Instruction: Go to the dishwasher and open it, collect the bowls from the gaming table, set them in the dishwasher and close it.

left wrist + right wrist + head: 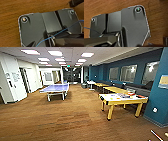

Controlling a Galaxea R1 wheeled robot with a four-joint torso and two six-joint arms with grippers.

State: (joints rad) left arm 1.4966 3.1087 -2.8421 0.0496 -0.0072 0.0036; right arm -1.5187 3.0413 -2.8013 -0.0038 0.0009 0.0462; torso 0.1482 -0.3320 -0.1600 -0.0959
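Open lounge seen from my head camera, brown carpet [70,119] all around.

I see a blue ping-pong table [55,88] left of centre, and a yellow-legged table [122,100] on the right by the teal wall [160,89], small items lying on its white tabletop. I cannot tell the jaws' state on either arm.
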